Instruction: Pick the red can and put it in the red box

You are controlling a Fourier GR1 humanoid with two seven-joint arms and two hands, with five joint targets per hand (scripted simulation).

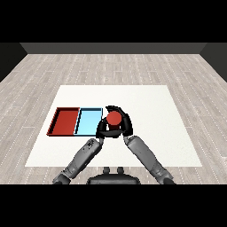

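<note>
The red can stands upright on the white table, just right of the light blue tray. My right hand reaches in from the right, its fingers curled over the can's far side and round it. Close against the can's left side, at the blue tray's right rim, is my left hand. The red tray lies left of the blue one with nothing in it. The lower part of the can is hidden behind the hands.
The two trays lie side by side on the left half of the table. Both hands meet near the table's middle. Wooden floor surrounds the table.
</note>
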